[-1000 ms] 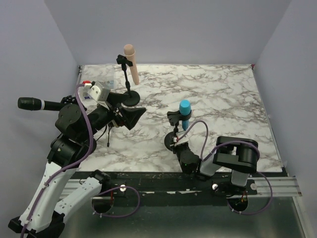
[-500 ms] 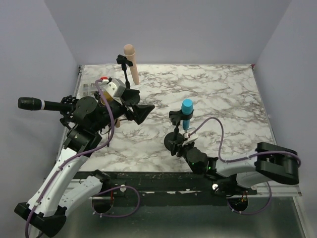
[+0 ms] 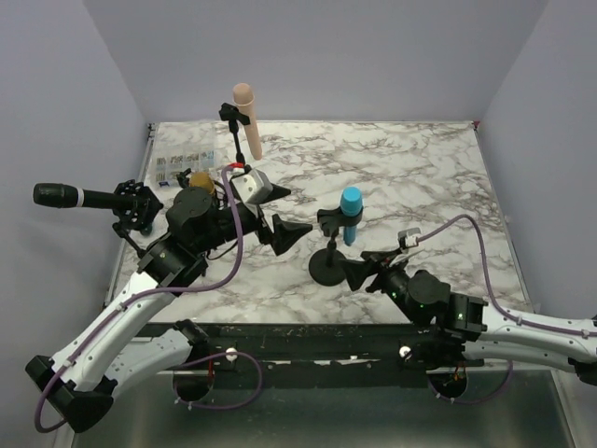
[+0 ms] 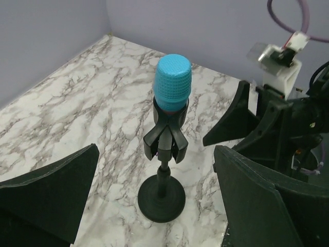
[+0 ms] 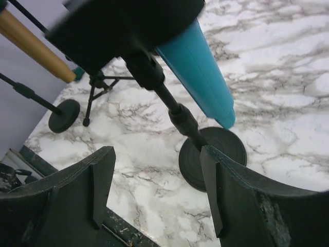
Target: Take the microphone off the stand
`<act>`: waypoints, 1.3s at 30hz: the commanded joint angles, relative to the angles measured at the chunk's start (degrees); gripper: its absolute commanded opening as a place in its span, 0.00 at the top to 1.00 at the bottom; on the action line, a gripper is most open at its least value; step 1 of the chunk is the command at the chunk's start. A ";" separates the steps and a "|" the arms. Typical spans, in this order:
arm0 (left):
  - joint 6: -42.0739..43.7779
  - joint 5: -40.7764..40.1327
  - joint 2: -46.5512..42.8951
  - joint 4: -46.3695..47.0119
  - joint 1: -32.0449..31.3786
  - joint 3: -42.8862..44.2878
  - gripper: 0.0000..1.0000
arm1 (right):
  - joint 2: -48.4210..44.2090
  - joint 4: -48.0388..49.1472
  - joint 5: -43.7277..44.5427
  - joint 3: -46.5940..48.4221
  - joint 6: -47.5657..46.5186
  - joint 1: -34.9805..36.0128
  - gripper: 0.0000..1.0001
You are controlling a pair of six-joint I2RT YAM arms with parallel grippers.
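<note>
Blue mic [image 4: 173,82] sits in its stand [image 4: 163,177], both pincers apart
Mic: mesh-textured dome head, smooth tapered teal body, held in black pronged clip [image 4: 165,141] on thin rod w/ round disc base [image 4: 161,201], on white-grey marbled table [image 3: 420,177]. L gripper [image 3: 297,209] jaws wide, near clip, no contact; R gripper [image 3: 359,273] jaws apart, just beside base. Printed sheet [image 3: 182,161] at far-left corner, text too small to read

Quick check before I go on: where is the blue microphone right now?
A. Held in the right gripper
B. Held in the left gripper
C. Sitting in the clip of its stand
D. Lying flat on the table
C: the blue microphone sits in the clip of its stand, while the left gripper and the right gripper are both open near it and hold nothing.
</note>
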 commanded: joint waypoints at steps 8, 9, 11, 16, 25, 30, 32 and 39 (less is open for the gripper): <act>1.16 -7.62 4.86 2.10 -6.42 -2.50 0.01 | 9.72 -18.57 6.51 28.18 -17.48 0.28 0.22; 1.27 -8.27 4.86 1.94 -6.63 -2.50 0.01 | 11.47 -19.78 7.43 30.79 -17.86 0.32 0.22; 1.28 -9.18 4.99 2.19 -7.17 -2.80 0.01 | 14.48 -22.25 9.79 34.80 -18.33 0.26 0.22; -0.18 -10.38 5.67 4.57 -7.91 -3.97 0.01 | 20.05 -23.73 10.86 40.13 -20.91 -0.57 0.20; -2.37 -11.67 7.11 7.67 -8.95 -5.23 0.01 | 22.76 -24.21 4.88 43.67 -21.27 -8.13 0.26; -3.70 -12.04 8.43 9.19 -9.40 -5.58 0.01 | 25.91 -23.72 1.68 45.66 -23.27 -9.64 0.27; -4.10 -12.33 8.84 9.72 -9.53 -5.65 0.01 | 26.88 -23.12 0.90 45.80 -23.40 -9.64 0.27; -3.56 -13.25 10.69 8.82 -9.72 -4.63 0.01 | 29.33 -22.57 1.04 45.02 -23.58 -9.84 0.33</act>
